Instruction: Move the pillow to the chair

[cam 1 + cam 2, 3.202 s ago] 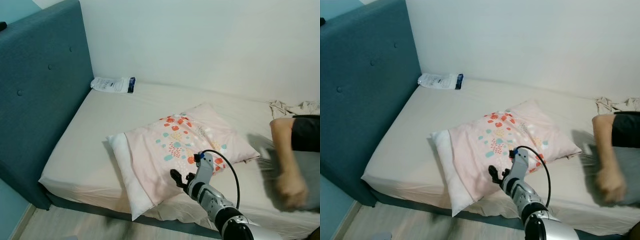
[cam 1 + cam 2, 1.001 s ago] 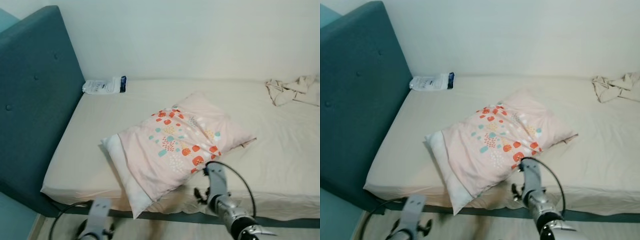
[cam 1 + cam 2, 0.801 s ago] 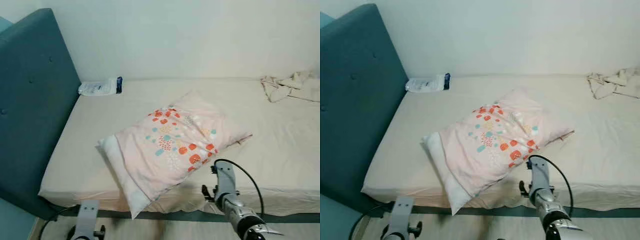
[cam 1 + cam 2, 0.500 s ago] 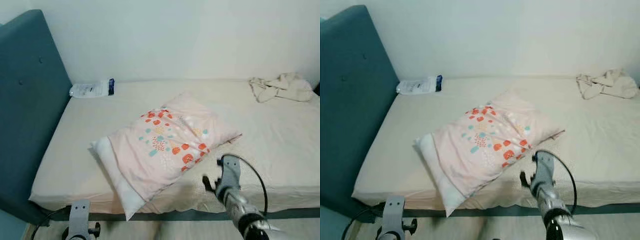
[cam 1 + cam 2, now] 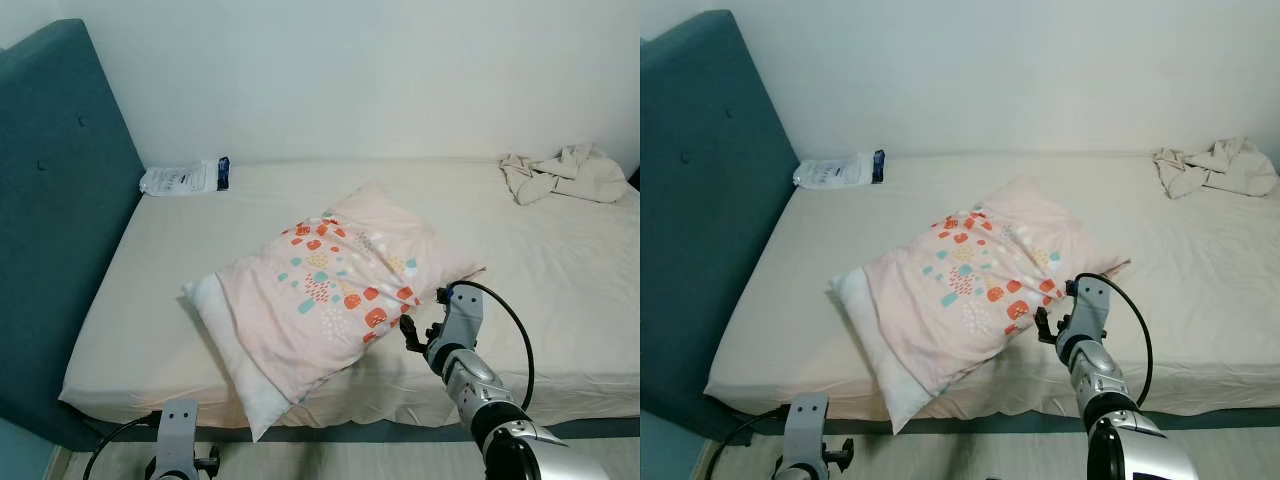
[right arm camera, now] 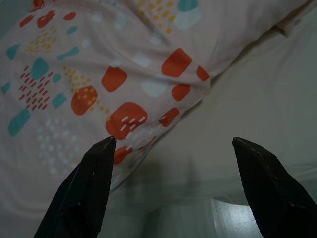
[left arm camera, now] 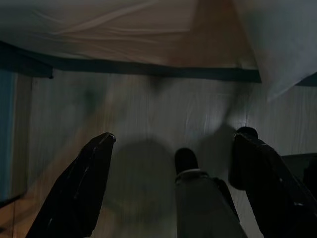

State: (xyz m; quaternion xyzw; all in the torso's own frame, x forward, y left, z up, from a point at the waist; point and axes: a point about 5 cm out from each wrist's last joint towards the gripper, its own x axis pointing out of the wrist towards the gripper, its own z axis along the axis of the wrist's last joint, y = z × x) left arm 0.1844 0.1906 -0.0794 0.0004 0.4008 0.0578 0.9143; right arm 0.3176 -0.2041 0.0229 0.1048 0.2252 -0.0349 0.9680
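Right gripper (image 6: pixel 171 186), fingers spread wide and empty, has edged slightly higher and closer to the near edge of the pillow (image 5: pixel 335 285) over the last half second, so the reach for a grasp looks under way. That pillow, pink with red and teal patches, lies on the bed (image 5: pixel 150 300), with the blue headboard (image 5: pixel 55 230) to its left, a white packet (image 5: pixel 183 178) beyond it and crumpled cloth (image 5: pixel 560 172) far from it to the right. Left gripper (image 7: pixel 173 191) hangs spread over the floor below the pillow's corner. No chair is visible.
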